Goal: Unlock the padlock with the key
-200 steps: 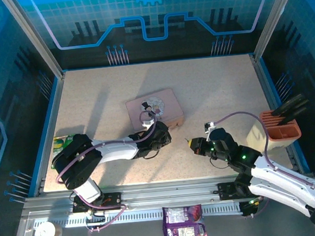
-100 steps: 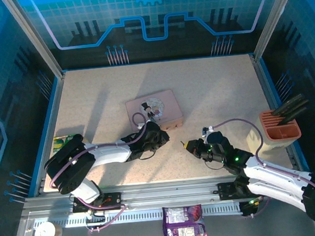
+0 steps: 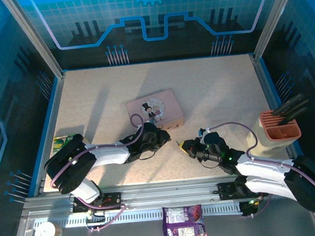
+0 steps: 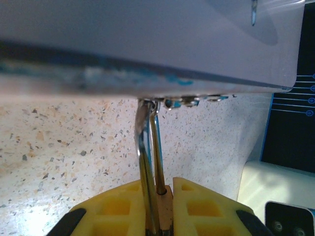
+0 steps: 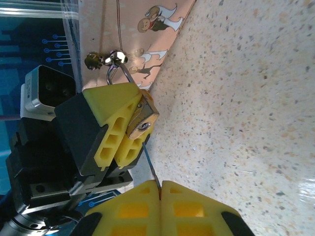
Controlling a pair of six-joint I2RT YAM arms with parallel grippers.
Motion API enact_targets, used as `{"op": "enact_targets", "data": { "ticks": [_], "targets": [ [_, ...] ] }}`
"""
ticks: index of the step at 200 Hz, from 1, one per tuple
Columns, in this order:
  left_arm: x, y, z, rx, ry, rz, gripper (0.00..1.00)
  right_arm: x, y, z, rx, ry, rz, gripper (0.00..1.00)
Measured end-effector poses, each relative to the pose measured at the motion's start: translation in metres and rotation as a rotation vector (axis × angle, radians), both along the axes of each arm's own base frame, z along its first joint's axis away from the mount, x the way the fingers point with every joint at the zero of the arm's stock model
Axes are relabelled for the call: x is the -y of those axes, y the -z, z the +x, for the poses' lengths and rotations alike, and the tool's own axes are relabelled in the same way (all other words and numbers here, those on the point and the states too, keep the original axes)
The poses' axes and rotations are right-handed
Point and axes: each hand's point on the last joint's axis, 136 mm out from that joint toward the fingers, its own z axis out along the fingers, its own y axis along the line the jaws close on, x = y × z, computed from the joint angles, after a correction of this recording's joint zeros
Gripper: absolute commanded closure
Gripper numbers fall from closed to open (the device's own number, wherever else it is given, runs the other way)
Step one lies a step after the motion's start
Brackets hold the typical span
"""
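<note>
**Inspector:** What is the status of the left gripper (image 3: 160, 138)?

**Technician:** From overhead it sits low on the speckled table (image 3: 221, 90), against the near edge of the pink tin (image 3: 154, 108). What it holds is too small to make out there. The left wrist view shows its yellow ribbed fingers (image 4: 120, 209) clamped on the padlock (image 4: 164, 204). They pinch the brass body, and the thin silver shackle (image 4: 156, 142) runs up to small metal fittings on the tin's edge.

**Inspector:** And further right?

**Technician:** The right wrist view adds the padlock's flat keyhole face, tilted toward the lens. The key (image 5: 150, 167), a thin dark sliver, rises from the right gripper (image 5: 161, 189), whose yellow fingers are pressed together on its lower end. Its tip lies just beside the brass body. Whether it touches cannot be told.
</note>
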Motion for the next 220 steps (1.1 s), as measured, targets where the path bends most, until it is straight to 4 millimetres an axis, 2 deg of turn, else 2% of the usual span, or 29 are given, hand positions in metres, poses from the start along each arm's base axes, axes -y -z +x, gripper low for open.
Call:
{"op": "enact_targets", "data": {
  "ticks": [39, 82, 141, 220],
  "targets": [
    [0.001, -0.002, 0.000, 0.009, -0.006, -0.030, 1.00, -0.009, 0.005, 0.002, -0.042, -0.003, 0.040, 1.00],
    [0.002, -0.004, 0.001, 0.023, -0.009, -0.050, 1.00, -0.013, 0.001, 0.005, -0.045, 0.008, 0.079, 1.00],
    [0.001, -0.005, 0.001, 0.040, -0.009, -0.068, 1.00, -0.017, 0.004, 0.009, -0.082, 0.029, 0.116, 1.00],
    [0.002, -0.005, 0.001, 0.046, -0.021, -0.078, 1.00, -0.025, 0.003, -0.003, -0.146, 0.048, 0.174, 1.00]
  ]
}}
